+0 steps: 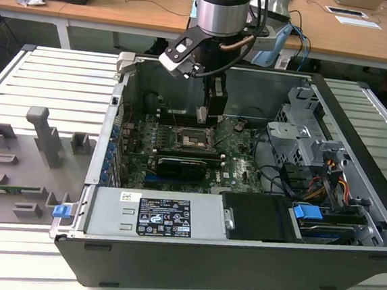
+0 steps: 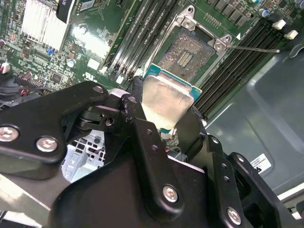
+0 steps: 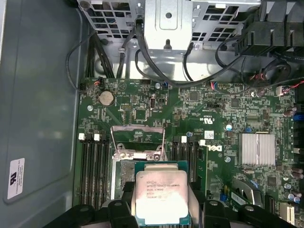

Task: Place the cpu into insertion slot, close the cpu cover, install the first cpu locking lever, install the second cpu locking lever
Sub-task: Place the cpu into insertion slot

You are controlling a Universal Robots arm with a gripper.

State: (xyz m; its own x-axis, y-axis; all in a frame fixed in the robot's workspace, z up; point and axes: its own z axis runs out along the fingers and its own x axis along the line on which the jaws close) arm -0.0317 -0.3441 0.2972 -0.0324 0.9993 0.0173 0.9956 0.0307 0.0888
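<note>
Background is a couple of wooden desks (image 1: 124, 6). In front of them is a pale ribbed metal bench (image 1: 57, 79) with some grey plastic fixture blocks (image 1: 45, 135) on the exterior view's left. Sitting on the bench is an open black desktop computer case (image 1: 237, 271), lying on its side so you can see the big green motherboard (image 1: 236, 166) inside.

The arm's black gripper (image 1: 210, 109) reaches down into the case, right above the middle of the board. In both wrist views the fingers (image 2: 142, 123) are clamped on the cpu (image 2: 166, 97), a small flat square chip with a silver-grey metal top and a teal-green edge. One finger presses each side and the shiny top faces the cameras. In the second wrist view it looks tilted rather than flat.

The insertion slot (image 2: 185, 54), a small square socket with a dark pin field and a metal rim, is open and bare. The chip hangs over its near edge and isn't seated. In the first wrist view the chip (image 3: 160, 187) covers part of the socket (image 3: 124, 173), and I can't tell how close they actually are.

The cpu cover (image 3: 137, 127), a thin silver-grey metal frame with a square cut-out, is swung open on the far side of the socket.
</note>
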